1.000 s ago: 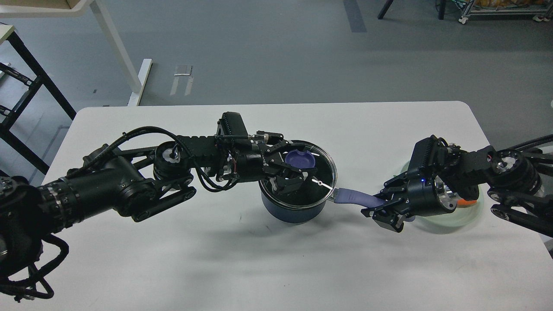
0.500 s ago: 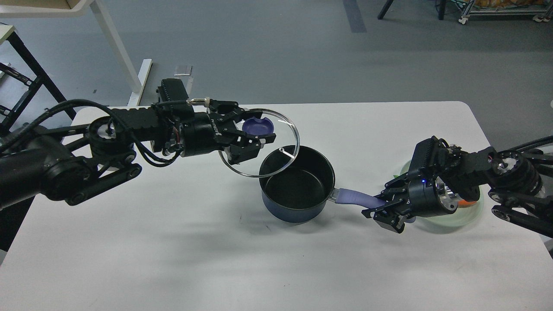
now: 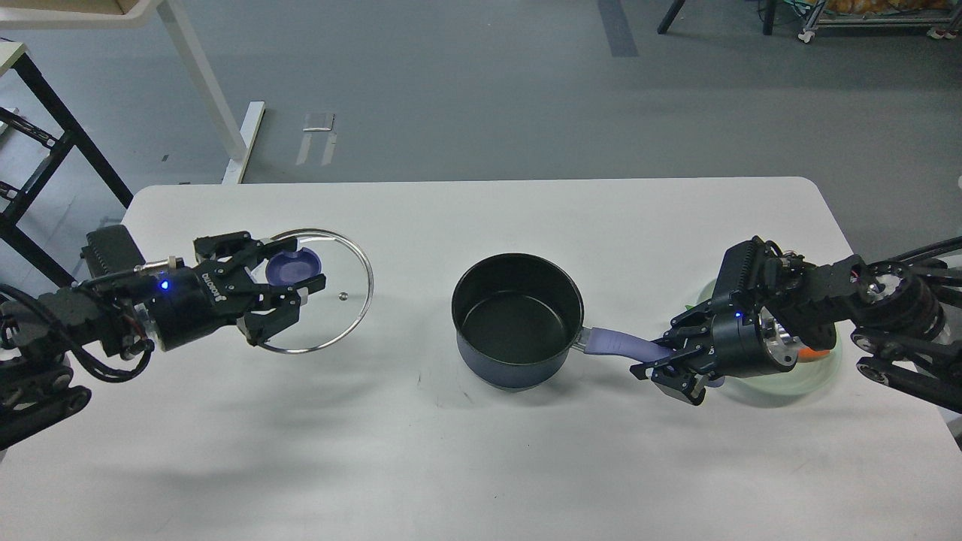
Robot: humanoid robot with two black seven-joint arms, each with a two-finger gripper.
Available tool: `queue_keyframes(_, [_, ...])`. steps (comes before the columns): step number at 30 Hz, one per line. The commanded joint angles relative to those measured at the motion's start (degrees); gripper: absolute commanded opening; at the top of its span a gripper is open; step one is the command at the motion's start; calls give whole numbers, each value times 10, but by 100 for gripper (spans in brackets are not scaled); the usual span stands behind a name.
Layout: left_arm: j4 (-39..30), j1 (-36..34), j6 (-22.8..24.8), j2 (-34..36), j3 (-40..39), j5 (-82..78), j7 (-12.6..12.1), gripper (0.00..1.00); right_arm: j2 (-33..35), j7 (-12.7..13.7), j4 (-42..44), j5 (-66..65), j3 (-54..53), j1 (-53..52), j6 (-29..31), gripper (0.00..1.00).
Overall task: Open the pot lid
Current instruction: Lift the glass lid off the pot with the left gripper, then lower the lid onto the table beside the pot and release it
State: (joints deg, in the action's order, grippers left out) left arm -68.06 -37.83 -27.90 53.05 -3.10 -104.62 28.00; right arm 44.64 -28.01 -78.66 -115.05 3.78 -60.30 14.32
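Left claw [image 3: 282, 287] clamped on pot lid [image 3: 331, 297]; right claw [image 3: 661, 361] clamped on handle of empty pot [image 3: 517, 319]

Evenly and brightly lit from overhead; soft, diffuse shadows on the white bench [image 3: 481, 451] beneath both arms and beside the pot [image 3: 517, 319]. Thin glints along the pot lid [image 3: 319, 289] rim. Sharp focus throughout; slight wide-angle curvature at bench edges.

Bare tabletop [image 3: 421, 225] lies open between the left hand [image 3: 289, 289], holding the lid [image 3: 331, 312], and the pot [image 3: 517, 319]. The right hand [image 3: 669, 364] blocks the handle [image 3: 620, 344]; a plate [image 3: 815, 376] sits behind it.
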Motion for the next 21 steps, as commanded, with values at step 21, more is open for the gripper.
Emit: queue_keyframes(21, [95,52,-1,-8,52,39,0,67,1,0,0,0,0,0,-3,34])
